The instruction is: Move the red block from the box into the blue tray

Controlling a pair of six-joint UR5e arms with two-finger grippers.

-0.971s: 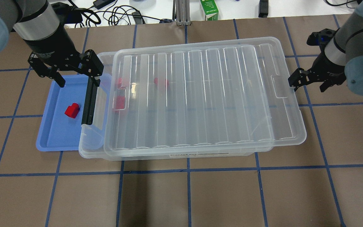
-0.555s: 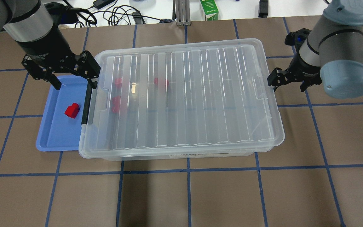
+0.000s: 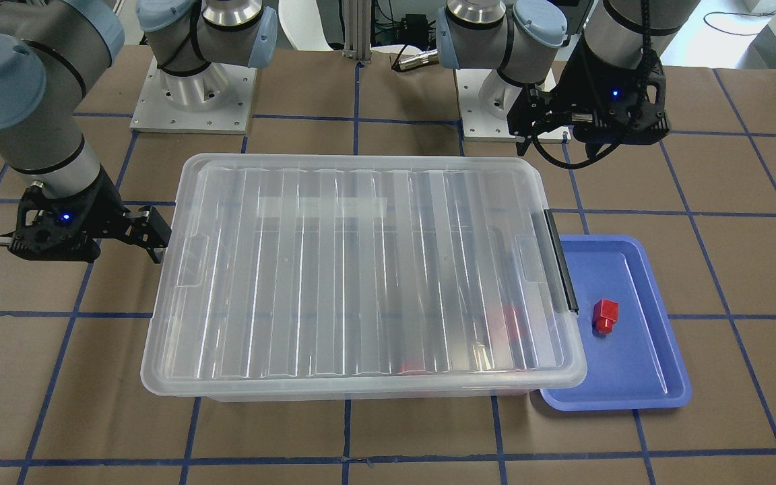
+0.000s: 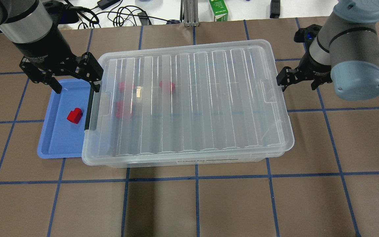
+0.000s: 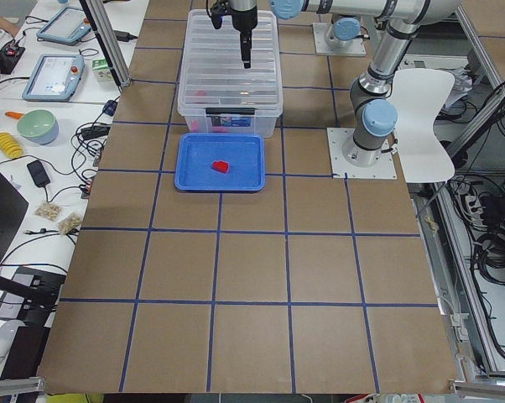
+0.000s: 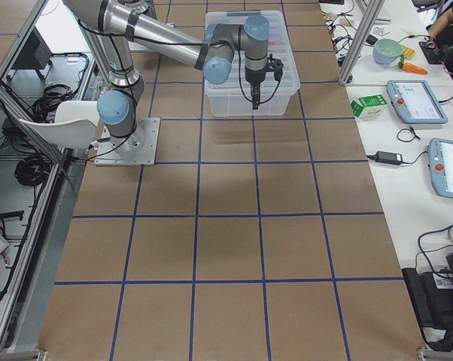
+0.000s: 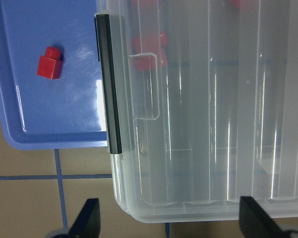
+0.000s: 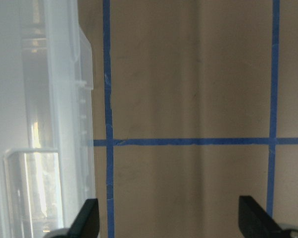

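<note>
One small glossy red plastic block, a cube with a short round stub, lies on the floor of the one shallow periwinkle-blue plastic tray, near the tray's middle and apart from its rim. The tray sits against the short side of the large clear plastic storage box that carries a single black latch bar; the box's corner overlaps the tray's edge. The ribbed transparent lid lies flat on the box, covering it. Through the lid three more red pieces show (blurred by the plastic, so their shapes cannot be made out): two toward the far wall and one close to the latch side.

Two arms are in view. The left gripper hangs above the far end of the tray and the box's latch corner, its two fingers spread wide with nothing between them. The right gripper is just beside the box's opposite short side, over the brown table with blue tape lines; its two fingers are also spread and empty, and whether it touches the box rim cannot be told.
</note>
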